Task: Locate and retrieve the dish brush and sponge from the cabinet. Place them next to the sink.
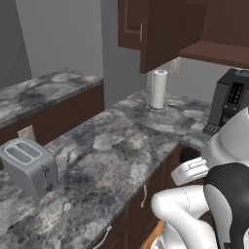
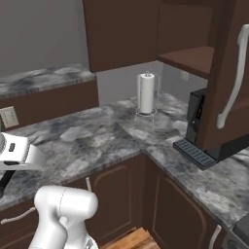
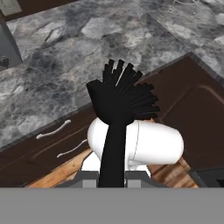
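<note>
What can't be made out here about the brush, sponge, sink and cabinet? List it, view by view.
- Black bristly dish brush: in the hand view its handle runs off the bottom, so the fingers' contact is cut off. In the left base view only its head peeks past the white arm.
- Dark brown wooden wall cabinet: its open door covers part of the shelf in the right base view.
- Sponge and sink: whereabouts cannot be told.

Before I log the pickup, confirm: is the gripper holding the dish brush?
Yes, the dish brush has its handle clamped in the gripper, bristly head sticking out ahead in the hand view.
</note>
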Robot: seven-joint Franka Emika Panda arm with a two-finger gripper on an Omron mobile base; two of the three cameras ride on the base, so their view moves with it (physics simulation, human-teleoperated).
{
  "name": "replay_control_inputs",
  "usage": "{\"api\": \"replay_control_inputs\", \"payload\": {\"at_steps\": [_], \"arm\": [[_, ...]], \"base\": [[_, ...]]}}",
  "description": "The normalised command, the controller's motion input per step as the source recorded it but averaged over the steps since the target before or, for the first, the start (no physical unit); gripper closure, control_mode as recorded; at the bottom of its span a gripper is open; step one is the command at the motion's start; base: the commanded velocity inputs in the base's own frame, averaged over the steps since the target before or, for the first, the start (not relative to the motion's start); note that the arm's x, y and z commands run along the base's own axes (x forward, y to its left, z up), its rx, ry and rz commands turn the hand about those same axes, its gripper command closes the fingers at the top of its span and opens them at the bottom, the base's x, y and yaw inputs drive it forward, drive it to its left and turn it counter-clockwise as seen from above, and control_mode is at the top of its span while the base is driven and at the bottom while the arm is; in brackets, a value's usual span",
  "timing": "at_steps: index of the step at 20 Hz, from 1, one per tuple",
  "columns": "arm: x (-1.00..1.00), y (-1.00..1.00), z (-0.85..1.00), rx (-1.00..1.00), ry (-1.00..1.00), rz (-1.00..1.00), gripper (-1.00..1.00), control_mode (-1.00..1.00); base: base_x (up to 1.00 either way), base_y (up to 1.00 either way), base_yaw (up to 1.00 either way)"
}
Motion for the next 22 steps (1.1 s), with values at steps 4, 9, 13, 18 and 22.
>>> {"api": "replay_control_inputs", "payload": {"at_steps": [4, 9, 13, 18, 22], "arm": [[0.00, 0.00, 0.00, 0.00, 0.00, 0.00, 1.00, 1.00], [0.00, 0.00, 0.00, 0.00, 0.00, 0.00, 1.00, 1.00], [0.00, 0.00, 0.00, 0.00, 0.00, 0.00, 1.00, 1.00], [0.00, 0.00, 0.00, 0.00, 0.00, 0.00, 1.00, 1.00], [0.00, 0.00, 0.00, 0.00, 0.00, 0.00, 1.00, 1.00]], "base": [[-0.20, 0.54, 0.42], [-0.55, 0.05, 0.26], [-0.39, -0.42, -0.10], [-0.20, 0.05, -0.04], [-0.01, 0.69, 0.16]]}}
